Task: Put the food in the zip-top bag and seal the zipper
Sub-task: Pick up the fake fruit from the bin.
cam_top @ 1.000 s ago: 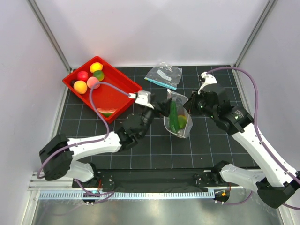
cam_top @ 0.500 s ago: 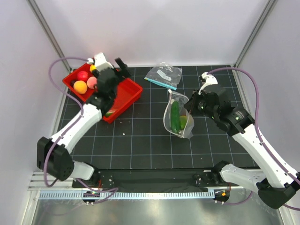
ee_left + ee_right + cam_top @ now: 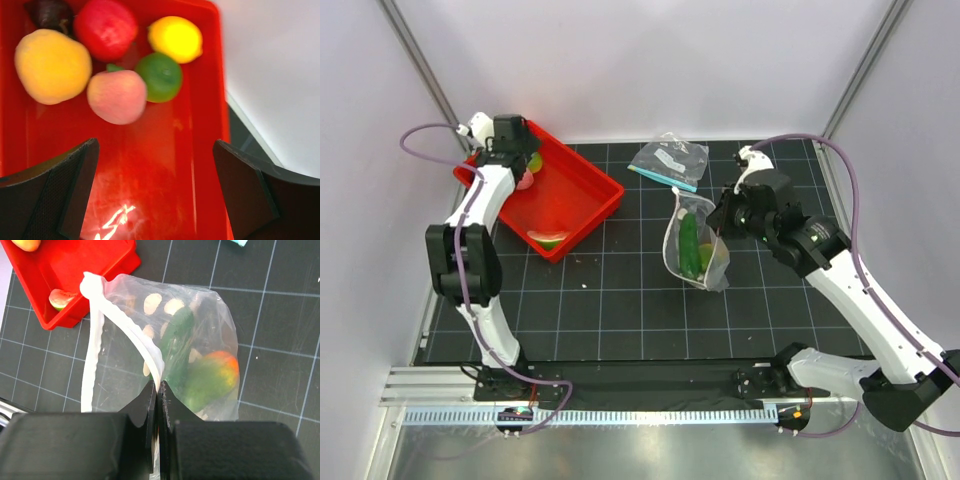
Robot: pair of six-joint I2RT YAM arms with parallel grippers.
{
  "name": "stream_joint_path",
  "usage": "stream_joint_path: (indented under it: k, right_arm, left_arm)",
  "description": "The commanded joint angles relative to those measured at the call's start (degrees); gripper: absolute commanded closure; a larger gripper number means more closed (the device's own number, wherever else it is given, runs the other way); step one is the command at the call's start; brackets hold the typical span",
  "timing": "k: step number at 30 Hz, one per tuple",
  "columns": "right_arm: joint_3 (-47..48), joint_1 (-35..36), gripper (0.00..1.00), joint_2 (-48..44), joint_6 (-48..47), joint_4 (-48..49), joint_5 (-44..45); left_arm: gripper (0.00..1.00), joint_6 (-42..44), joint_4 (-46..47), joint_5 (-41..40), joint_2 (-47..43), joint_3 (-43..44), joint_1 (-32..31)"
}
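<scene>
Zip-top bag (image 3: 705,262) mouth up, zipper (image 3: 91,360) approx. near-far

Robotics lab cell: white enclosure walls (image 3: 650,60), black gridded mat (image 3: 620,310), aluminium mounting rail (image 3: 650,415).

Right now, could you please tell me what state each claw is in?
Left claw: open, holding nothing, over the red tray.
Right claw: closed on the zipper of the zip-top bag.
</scene>
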Motion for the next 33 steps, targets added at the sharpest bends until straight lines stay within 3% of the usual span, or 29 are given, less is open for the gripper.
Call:
stream_joint_path:
  k: [1, 10, 19, 29, 33]
  right_arm:
    - [4.0, -0.3, 0.99, 0.8, -1.6, 2.1, -0.7]
    - [4.0, -0.2, 0.99, 1.2, -1.5, 4.5, -3.6]
    - [2.1, -0.2, 0.99, -0.1, -3.1, 5.2, -4.2]
    - [1.1, -0.2, 0.99, 0.5, -3.3, 6.7, -4.9]
    - [0.6, -0.2, 0.99, 0.3, -3.1, 6.9, -4.4]
  left_arm:
    - [0.0, -4.7, -5.0, -2.7, 3.5, 3.5, 1.6]
    - [0.0, -7.3, -4.2, 0.3, 11.0, 5.3, 4.5]
    - [0.0, -7.3, -3.6, -3.7, 16.5, 9.0, 4.7]
    - [0.0, -5.8, -4.6, -0.1, 24.9, 17.5, 5.9]
    - [0.06, -6.4, -4.1, -0.2, 25.9, 17.5, 6.2]
